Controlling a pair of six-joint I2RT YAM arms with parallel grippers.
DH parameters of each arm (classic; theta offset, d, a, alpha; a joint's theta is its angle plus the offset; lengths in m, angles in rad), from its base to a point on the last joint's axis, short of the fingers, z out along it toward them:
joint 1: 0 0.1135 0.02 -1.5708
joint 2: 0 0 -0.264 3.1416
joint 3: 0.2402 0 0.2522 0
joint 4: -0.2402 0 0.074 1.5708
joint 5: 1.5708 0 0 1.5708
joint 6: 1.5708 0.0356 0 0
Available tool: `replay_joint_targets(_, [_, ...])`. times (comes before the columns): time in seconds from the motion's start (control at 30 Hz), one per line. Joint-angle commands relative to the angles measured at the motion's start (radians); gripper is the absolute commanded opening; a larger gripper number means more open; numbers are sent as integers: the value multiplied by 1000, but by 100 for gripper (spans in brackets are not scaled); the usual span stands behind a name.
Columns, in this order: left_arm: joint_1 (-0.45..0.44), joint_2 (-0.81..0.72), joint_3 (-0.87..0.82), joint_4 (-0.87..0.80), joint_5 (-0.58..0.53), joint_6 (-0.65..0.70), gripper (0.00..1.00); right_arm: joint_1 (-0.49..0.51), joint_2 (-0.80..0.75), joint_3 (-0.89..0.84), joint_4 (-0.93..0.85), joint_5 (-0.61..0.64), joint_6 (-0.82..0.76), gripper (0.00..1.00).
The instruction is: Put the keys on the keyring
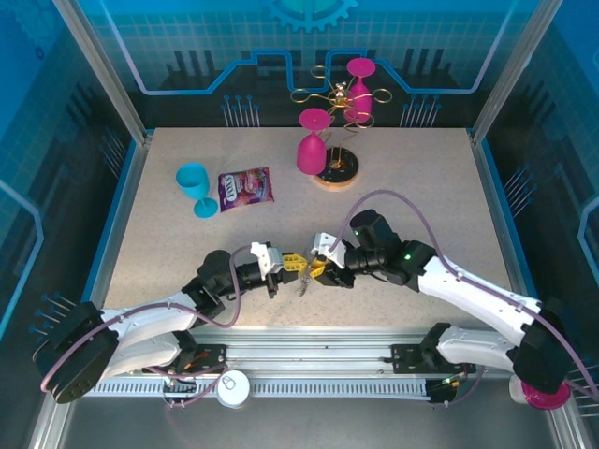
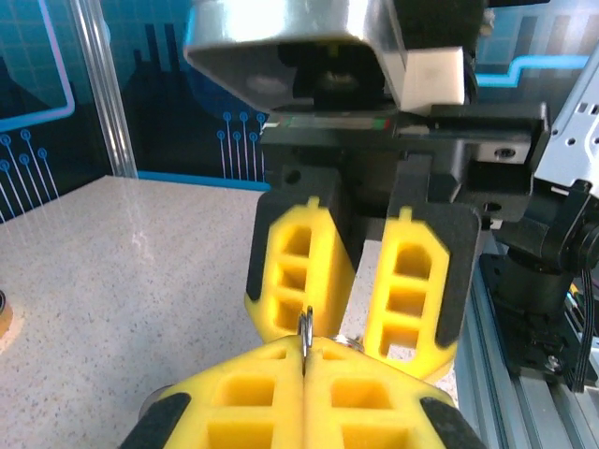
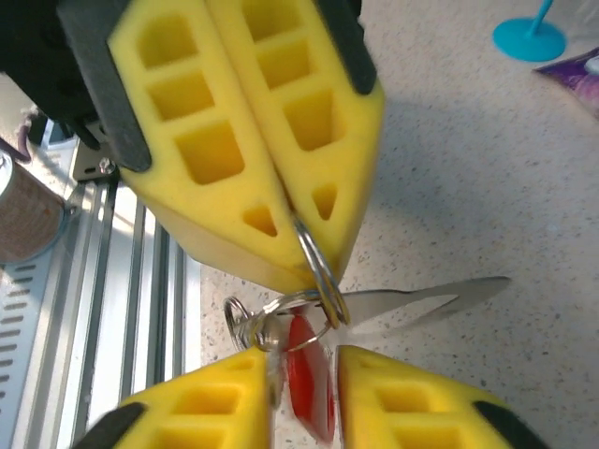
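Top view: on the speckled table [image 1: 412, 201] a blue goblet [image 1: 195, 187] stands upright, its bowl opening up. Just beside it lies a purple snack packet [image 1: 246, 188]; its print is too small to read. Further back, a gold wire rack [image 1: 329, 94] on a round wooden base [image 1: 337, 170] carries two pink goblets [image 1: 312, 145], both hanging bowl-down. The left gripper [image 1: 293, 265] and right gripper [image 1: 321, 271] meet tip to tip near the table's front edge. The bits of metal between them are too small to tell apart here.

Left wrist view: the left gripper's yellow pads are pressed together on the thin edge of the keyring [image 2: 305, 329], which stands up from the seam between them. Most of the ring is hidden inside the pads. Facing it, the right gripper's two fingers stand narrowly apart.

Right wrist view: the left gripper pinches the keyring's doubled wire at its tips. Small wire rings [image 3: 248, 318] hang just beside it. The key [image 3: 309, 379], red-headed, sits in the narrow gap between the right gripper's fingers. Whether they touch it I cannot tell, and its lower end is cut off. A flat silver strip [image 3: 421, 297] runs right from the ring; key blade or loop, I cannot tell
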Motion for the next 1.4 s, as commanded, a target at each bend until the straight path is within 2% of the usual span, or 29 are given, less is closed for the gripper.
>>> replay_joint_targets(0.0, [-3, -8, 11, 74, 25, -11, 0, -34, -83, -36, 40, -4, 13, 32])
replay_joint_targets(0.2, [-3, -10, 9, 75, 40, -14, 0, -76, -125, -62, 129, -107, 58, 30])
replay_joint_targets(0.43, [-3, -10, 7, 82, 55, -23, 0, -78, -54, -31, 171, -143, 70, 24])
replay_joint_targets(0.77, [-4, 0, 12, 93, 65, -30, 0, -76, -15, -21, 209, -207, 73, 23])
replay_joint_targets(0.9, [-3, 9, 11, 120, 76, -46, 0, -76, 4, -14, 225, -236, 66, 14])
replay_joint_targets(1.0, [-3, 21, 6, 150, 81, -64, 0, -76, 10, -13, 240, -283, 51, 1])
replay_joint_targets(1.1, [-4, 28, -4, 160, 71, -71, 0, -77, 0, -19, 246, -302, 35, 0])
replay_joint_targets(1.17, [-3, 22, -10, 136, 40, -62, 0, -77, -10, -19, 228, -280, 17, 0])
replay_joint_targets(1.23, [-4, 3, -5, 70, 5, -45, 8, -76, -13, 1, 165, -244, -17, 0])
replay_joint_targets(1.37, [-4, -51, 58, -180, 5, 33, 11, -63, 24, 80, -51, -178, -117, 0])
